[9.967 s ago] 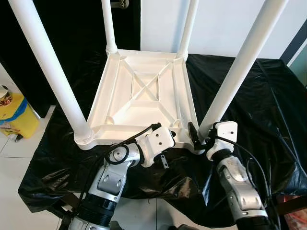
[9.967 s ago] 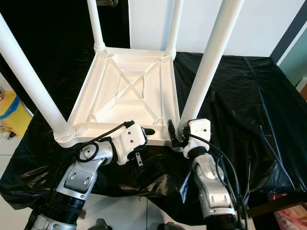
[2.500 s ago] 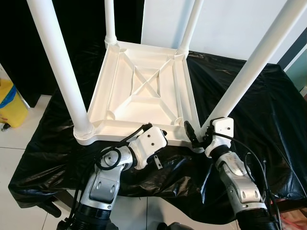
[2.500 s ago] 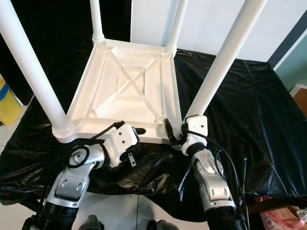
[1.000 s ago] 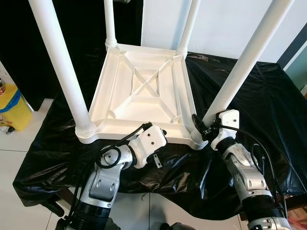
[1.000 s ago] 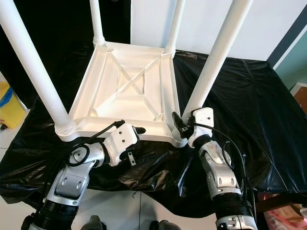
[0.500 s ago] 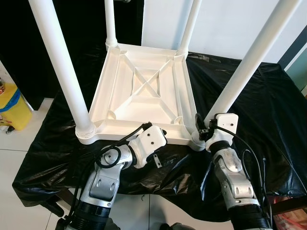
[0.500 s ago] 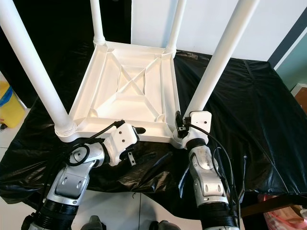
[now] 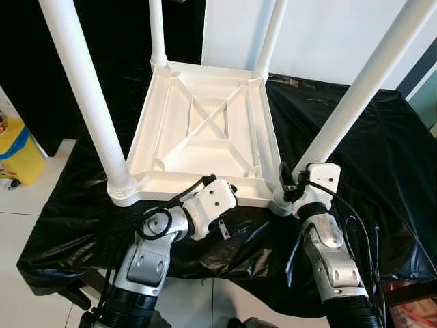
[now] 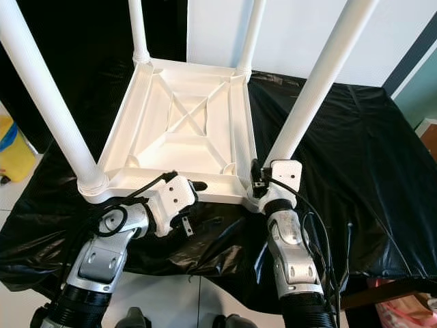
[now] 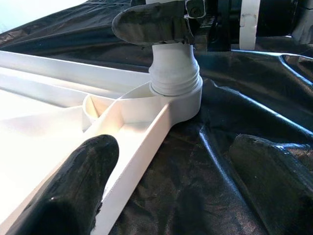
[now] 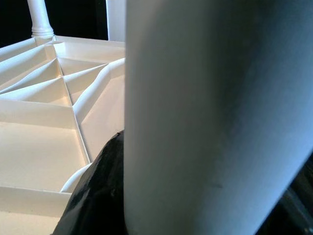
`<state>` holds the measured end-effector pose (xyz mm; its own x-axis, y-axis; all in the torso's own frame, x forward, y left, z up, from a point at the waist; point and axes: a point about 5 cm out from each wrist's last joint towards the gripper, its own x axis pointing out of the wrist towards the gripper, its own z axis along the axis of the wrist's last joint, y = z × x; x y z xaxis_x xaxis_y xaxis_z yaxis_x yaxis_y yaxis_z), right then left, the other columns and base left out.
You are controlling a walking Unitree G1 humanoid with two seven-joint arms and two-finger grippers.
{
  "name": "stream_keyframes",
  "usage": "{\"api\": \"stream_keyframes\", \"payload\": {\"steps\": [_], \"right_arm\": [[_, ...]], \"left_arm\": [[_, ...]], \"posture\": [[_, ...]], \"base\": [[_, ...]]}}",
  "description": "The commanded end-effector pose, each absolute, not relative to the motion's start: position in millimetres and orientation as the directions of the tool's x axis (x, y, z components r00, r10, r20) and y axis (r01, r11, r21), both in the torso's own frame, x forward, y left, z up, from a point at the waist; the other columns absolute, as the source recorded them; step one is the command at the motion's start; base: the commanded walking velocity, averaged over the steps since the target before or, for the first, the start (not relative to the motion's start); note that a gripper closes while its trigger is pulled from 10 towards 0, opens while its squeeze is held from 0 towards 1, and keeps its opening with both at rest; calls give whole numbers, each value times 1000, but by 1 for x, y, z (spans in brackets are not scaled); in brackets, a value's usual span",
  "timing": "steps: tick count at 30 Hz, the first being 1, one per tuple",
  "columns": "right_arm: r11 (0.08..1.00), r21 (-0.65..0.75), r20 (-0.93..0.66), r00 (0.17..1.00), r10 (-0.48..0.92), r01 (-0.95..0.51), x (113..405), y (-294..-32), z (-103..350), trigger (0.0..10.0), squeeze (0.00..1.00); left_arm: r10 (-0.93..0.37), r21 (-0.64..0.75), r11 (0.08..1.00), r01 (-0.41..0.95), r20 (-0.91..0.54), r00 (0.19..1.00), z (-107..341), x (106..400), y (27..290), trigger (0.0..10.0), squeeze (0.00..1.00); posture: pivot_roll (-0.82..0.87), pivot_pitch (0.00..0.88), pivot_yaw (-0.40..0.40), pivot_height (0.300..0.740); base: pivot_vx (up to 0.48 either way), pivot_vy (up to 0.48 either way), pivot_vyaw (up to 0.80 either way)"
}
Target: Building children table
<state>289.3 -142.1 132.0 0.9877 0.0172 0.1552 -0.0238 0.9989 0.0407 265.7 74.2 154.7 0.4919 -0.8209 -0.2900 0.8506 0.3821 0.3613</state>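
Standing upside down on the black sheet (image 9: 382, 157), the table (image 9: 205, 130) is steadied: the right gripper (image 9: 287, 186) has been closed again around the near leg (image 9: 348, 109), probably for tightening, while the left gripper (image 11: 161, 191) is spread over the rim.

Smooth white plastic on the upturned table (image 9: 205, 133), faint sheen along its ribs. Finely textured, matt white leg (image 12: 205, 122) between the right gripper's fingers (image 12: 98, 191). Glossy, crinkled black plastic sheet (image 9: 382, 157) underneath. Matt black rubbery fingers (image 11: 73, 196), brushed silver metal arms (image 9: 150, 260).

A home room: tiled floor (image 9: 27, 212), white wall (image 9: 321, 34), a work surface draped in black plastic sheeting (image 9: 382, 157).
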Motion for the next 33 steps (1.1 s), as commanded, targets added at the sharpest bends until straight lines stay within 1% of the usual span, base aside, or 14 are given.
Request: {"api": "stream_keyframes", "payload": {"steps": [1,2,3,6,9,12,14,19,20,22,28,30,32,33], "right_arm": [[999,35,92,995,29,-32,285,-142,119,10000,0],[999,35,92,995,29,-32,285,-142,119,10000,0],[999,31,96,994,41,-44,286,-143,120,10000,1000],[998,28,102,993,55,-58,286,-144,121,10000,1000],[990,10,134,981,138,-141,288,-151,128,10000,1000],[985,6,143,975,172,-174,288,-153,130,10000,1000],[970,-19,155,958,243,-243,288,-157,135,10000,1000],[955,-42,155,943,296,-293,289,-161,137,10000,1000],[947,-49,151,935,322,-318,291,-164,138,10000,0],[947,-49,151,935,322,-318,291,-164,138,10000,0],[921,-88,143,910,388,-379,297,-171,142,10000,0],[892,-122,125,884,450,-436,302,-171,142,10000,0],[892,-122,125,884,450,-436,302,-171,142,10000,0],[874,-134,114,869,481,-467,305,-170,142,10000,0]], "left_arm": [[-764,397,499,770,-219,607,159,272,74,10000,0],[-764,397,499,770,-219,607,159,272,74,10000,0],[-763,397,500,769,-218,609,159,272,74,10000,0],[-762,396,502,769,-218,610,159,272,74,10000,0],[-761,394,505,768,-217,612,159,271,75,10000,0],[-760,394,506,768,-217,612,159,271,75,10000,0],[-761,391,506,769,-218,612,159,270,75,10000,0],[-761,389,505,771,-220,610,158,269,76,10000,0],[-762,389,504,772,-222,609,158,269,76,10000,0],[-762,389,504,772,-222,609,158,269,76,10000,0],[-762,388,504,772,-223,609,159,269,77,10000,0],[-762,388,504,772,-221,609,159,270,77,10000,0],[-762,388,504,772,-221,609,159,270,77,10000,0],[-763,388,503,772,-220,608,160,271,76,10000,0]], "posture": [[165,62,-146,740],[165,62,-146,740],[165,63,-146,740],[166,65,-148,740],[166,71,-147,740],[165,74,-145,740],[165,79,-141,740],[164,82,-139,740],[163,85,-137,740],[163,85,-137,740],[161,90,-133,740],[157,90,-130,740],[157,90,-130,740],[157,89,-130,740]], "base": [[0,0,0],[0,0,0],[0,0,0],[0,0,0],[0,0,0],[0,0,0],[0,0,0],[0,0,0],[0,0,0],[0,0,0],[0,0,0],[0,0,0],[0,0,0],[0,0,0]]}}
